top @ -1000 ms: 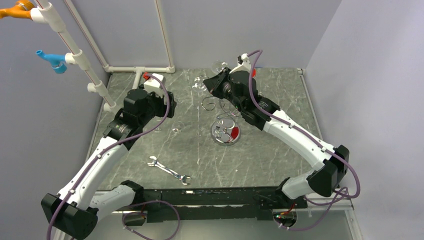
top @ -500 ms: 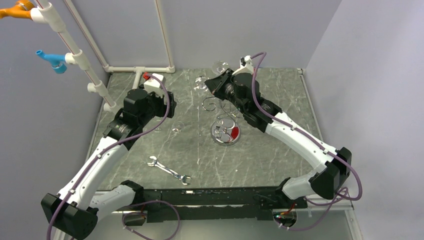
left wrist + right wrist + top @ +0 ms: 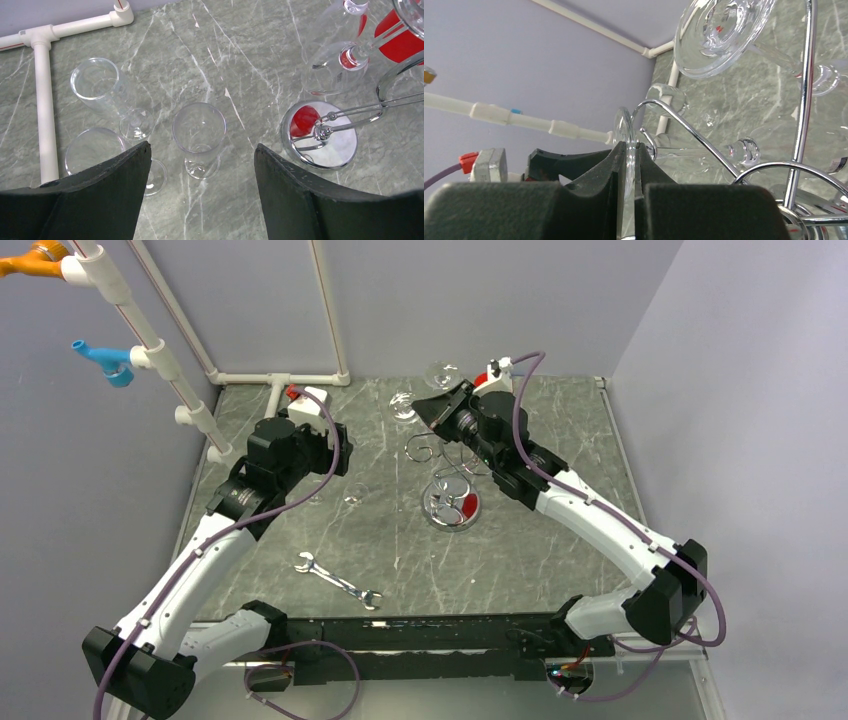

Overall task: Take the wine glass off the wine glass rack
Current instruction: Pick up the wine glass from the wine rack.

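The wine glass rack [image 3: 452, 502], chrome wire with a round shiny base, stands mid-table; it also shows in the left wrist view [image 3: 320, 140]. My right gripper [image 3: 430, 405] is at the rack's far top, shut on the thin round foot of a wine glass [image 3: 626, 131]. Its stem [image 3: 704, 151] runs sideways past the curled end of a wire arm [image 3: 684, 126]. A second glass [image 3: 719, 35] hangs on the rack. My left gripper [image 3: 340, 448] is open and empty, left of the rack above the table.
Three wine glasses stand on the marble table under my left gripper: one [image 3: 199, 131] between the fingers and two to its left [image 3: 100, 87] [image 3: 92, 150]. A silver wrench [image 3: 337, 581] lies near the front. White pipe framing [image 3: 275, 380] runs along the back left.
My right wrist has shifted a little to the right and toward the front, turning, with the glass foot still between its fingers. The left arm has not moved.
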`<state>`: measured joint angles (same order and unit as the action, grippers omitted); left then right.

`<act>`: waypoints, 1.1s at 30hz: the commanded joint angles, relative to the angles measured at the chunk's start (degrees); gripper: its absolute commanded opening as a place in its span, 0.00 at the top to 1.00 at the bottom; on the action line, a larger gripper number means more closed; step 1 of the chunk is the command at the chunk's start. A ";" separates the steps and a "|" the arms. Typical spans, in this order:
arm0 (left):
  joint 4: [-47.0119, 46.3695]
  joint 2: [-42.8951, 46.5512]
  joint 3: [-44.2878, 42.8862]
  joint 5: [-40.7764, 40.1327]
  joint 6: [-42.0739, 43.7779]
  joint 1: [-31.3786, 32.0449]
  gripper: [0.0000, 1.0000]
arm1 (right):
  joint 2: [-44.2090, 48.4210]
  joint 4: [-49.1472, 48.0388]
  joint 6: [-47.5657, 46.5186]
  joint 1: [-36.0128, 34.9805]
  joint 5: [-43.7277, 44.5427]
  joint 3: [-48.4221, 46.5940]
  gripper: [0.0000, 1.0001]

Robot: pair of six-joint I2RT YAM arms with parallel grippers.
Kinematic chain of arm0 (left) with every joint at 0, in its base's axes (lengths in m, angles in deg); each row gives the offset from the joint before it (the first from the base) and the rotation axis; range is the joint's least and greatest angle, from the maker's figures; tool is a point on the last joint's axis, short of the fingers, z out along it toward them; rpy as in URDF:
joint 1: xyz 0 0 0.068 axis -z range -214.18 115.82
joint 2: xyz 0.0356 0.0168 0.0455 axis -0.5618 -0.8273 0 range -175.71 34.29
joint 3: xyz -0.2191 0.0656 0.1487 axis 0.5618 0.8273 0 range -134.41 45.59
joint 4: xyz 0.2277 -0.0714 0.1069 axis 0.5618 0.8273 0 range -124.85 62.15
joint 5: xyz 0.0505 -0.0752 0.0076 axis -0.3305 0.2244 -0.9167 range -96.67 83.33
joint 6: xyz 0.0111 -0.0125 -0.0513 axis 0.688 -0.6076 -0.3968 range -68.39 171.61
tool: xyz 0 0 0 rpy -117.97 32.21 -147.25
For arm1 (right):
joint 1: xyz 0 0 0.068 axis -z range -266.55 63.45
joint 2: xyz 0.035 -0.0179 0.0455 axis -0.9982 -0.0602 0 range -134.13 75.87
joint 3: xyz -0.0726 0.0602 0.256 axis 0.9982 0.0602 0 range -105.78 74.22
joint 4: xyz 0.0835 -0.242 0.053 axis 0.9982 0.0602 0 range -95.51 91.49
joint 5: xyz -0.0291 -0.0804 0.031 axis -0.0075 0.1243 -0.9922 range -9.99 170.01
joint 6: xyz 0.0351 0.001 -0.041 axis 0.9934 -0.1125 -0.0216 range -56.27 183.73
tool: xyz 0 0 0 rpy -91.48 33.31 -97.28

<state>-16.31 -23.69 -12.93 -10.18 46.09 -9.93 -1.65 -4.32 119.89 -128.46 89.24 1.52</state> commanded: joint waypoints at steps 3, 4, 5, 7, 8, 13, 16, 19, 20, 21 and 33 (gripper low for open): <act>-0.39 -0.11 -2.52 -0.65 0.42 0.18 0.22 | 3.01 -7.41 4.58 1.25 -4.56 1.52 1.00; -0.41 -0.12 -2.56 -0.65 0.42 0.18 0.22 | 3.13 -7.74 4.90 1.36 -4.84 1.72 1.00; -0.37 -0.12 -2.53 -0.67 0.42 0.23 0.22 | 3.09 -7.84 5.08 1.41 -4.98 1.83 1.00; -0.44 -0.14 -2.55 -0.62 0.42 0.17 0.22 | 3.01 -8.03 5.39 1.56 -5.17 1.95 1.00; -0.42 -0.12 -2.53 -0.68 0.47 0.18 0.22 | 3.05 -8.26 5.61 1.52 -5.42 2.01 1.00; -0.36 -0.05 -2.52 -0.62 0.47 0.19 0.22 | 2.51 -9.47 6.65 1.87 -6.86 2.37 1.00; -0.36 -0.12 -2.53 -0.63 0.47 0.25 0.22 | 2.37 -10.17 7.02 2.05 -7.53 2.54 1.00; -0.35 -0.12 -2.51 -0.65 0.51 0.18 0.22 | 1.99 -10.38 7.22 2.15 -8.19 2.12 1.00; -0.31 -0.19 -2.56 -0.68 0.52 0.18 0.22 | 1.82 -10.34 7.32 2.17 -8.40 2.01 1.00; -0.29 -0.21 -2.63 -0.63 0.51 0.19 0.22 | 1.75 -10.46 7.47 2.20 -8.63 1.86 1.00; -0.15 -0.21 -2.67 -0.64 0.51 0.20 0.22 | 0.56 -11.83 9.92 3.09 -10.61 1.46 1.00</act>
<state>-16.28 -23.73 -12.93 -10.18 46.24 -9.93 -1.21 -10.20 127.39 -125.81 81.11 3.90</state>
